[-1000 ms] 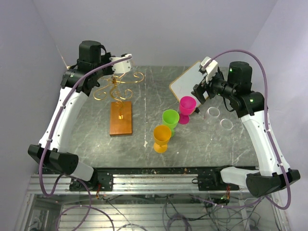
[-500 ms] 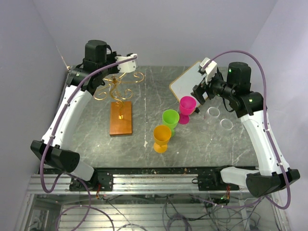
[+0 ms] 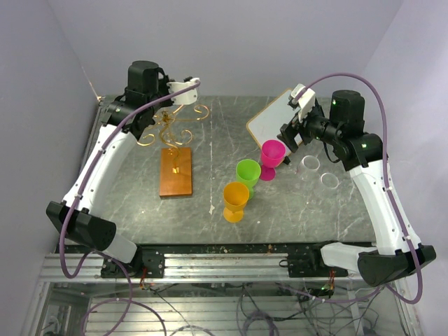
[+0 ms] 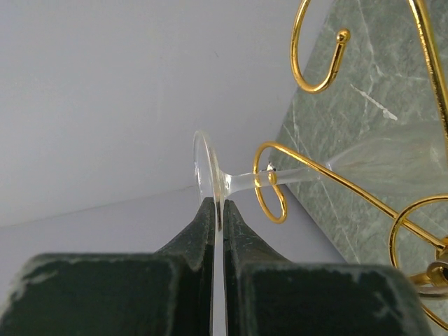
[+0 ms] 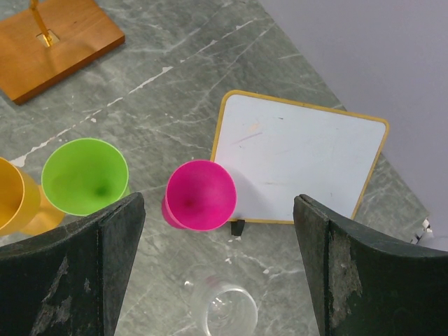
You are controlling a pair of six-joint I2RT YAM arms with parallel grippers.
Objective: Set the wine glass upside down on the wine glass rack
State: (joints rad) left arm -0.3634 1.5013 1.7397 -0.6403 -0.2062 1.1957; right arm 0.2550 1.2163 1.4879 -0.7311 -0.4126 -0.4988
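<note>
1. Wine glass [image 4: 241, 182]: clear, held at the wine glass rack [image 3: 176, 171]. Its stem passes through one gold curl, with the foot on the hand's side and the bowl beyond.
2. Left hand [image 4: 218, 210]: closed to a thin slit, pinching the rim of the glass foot.
3. The rack stands on its wooden base left of the middle of the worktop [image 3: 217, 140].
4. Right hand [image 5: 218, 224]: spread wide, holding nothing, above the pink cup [image 5: 201, 194].
5. A whiteboard [image 5: 297, 161] is just beside the pink cup; a green cup [image 5: 85, 176] is near it.
</note>
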